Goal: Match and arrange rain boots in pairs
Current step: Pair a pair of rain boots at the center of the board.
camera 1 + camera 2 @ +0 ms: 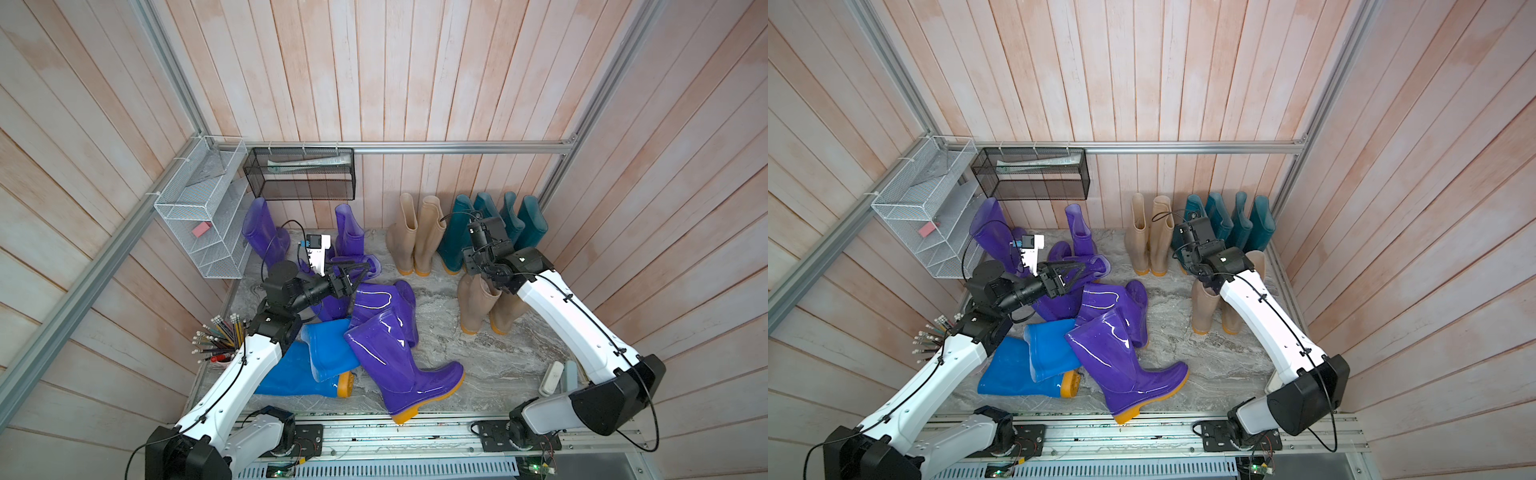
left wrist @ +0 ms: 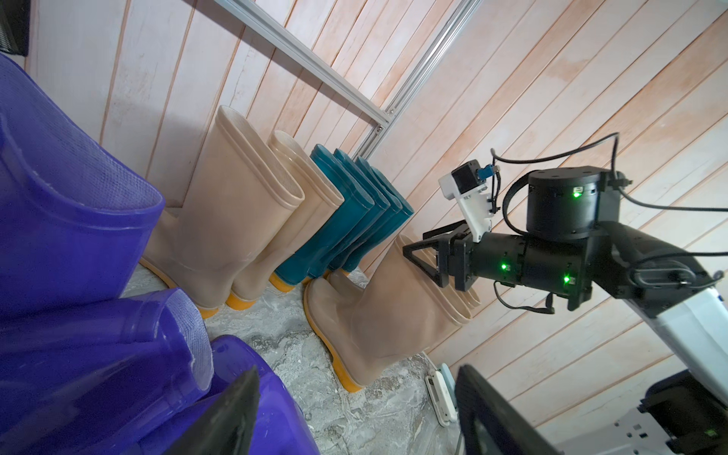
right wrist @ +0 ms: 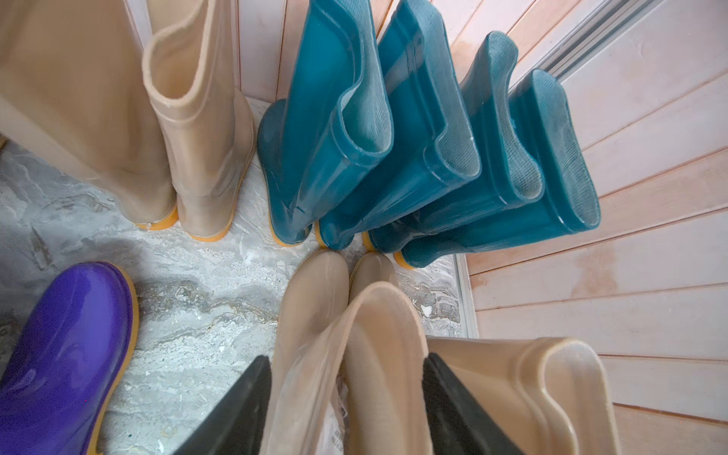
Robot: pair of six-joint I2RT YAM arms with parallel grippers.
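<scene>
A grey, marbled desk (image 1: 478, 353), boxed in on three sides by pale pink wooden walls (image 1: 415, 83), with a silver metal rail (image 1: 415, 146) along the back wall. On the left wall, a white wire rack (image 1: 199, 220) with a pink block (image 1: 201, 229) inside. Next to it on the back wall, a black mesh basket (image 1: 303, 174). At the left edge of the desk, a cup of pencils (image 1: 220, 336).

In the far right corner, four teal boots (image 3: 413, 157), upright and packed side by side. Just left of them along the far edge, one beige pair (image 1: 415, 237), upright and touching. In front of the teal boots, near the right edge, a second beige pair (image 1: 478, 307), also upright. Right claw (image 3: 348, 358) down over the top of one boot of that second pair, one finger on each side, close against it. Cannot tell if squeezing or only beside it.

On the left half of the desk, a messy heap of purple boots (image 1: 386, 303), most lying down, two standing at the far edge. One big purple boot (image 1: 399, 365) on its side, heel at the front edge. Two blue boots (image 1: 328, 349) lying flat near the front left corner, partly under the left arm. Left claw (image 1: 363, 268) wide open just above the purple heap, holding nothing.
</scene>
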